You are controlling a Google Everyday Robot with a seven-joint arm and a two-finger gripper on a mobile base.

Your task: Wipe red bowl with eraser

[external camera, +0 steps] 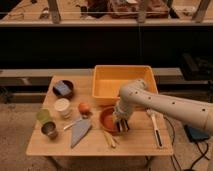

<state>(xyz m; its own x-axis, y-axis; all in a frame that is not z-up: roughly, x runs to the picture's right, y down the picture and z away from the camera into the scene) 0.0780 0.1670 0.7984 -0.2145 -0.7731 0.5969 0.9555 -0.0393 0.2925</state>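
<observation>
The small reddish-orange bowl (107,119) sits on the wooden table (60,145), just in front of the big yellow tub (121,82). My gripper (121,123) comes in from the right on a white arm and points down at the bowl's right rim, partly covering it. The fingertips themselves are dark, and I cannot make out for sure whether they hold anything thin.
A dark bowl with a blue item (63,89) stands at the back left. A white cup (62,107), a green cup (44,116), a metal cup (49,130), an orange fruit (84,107), a grey cloth (79,131) and a white-handled tool (154,127) lie around.
</observation>
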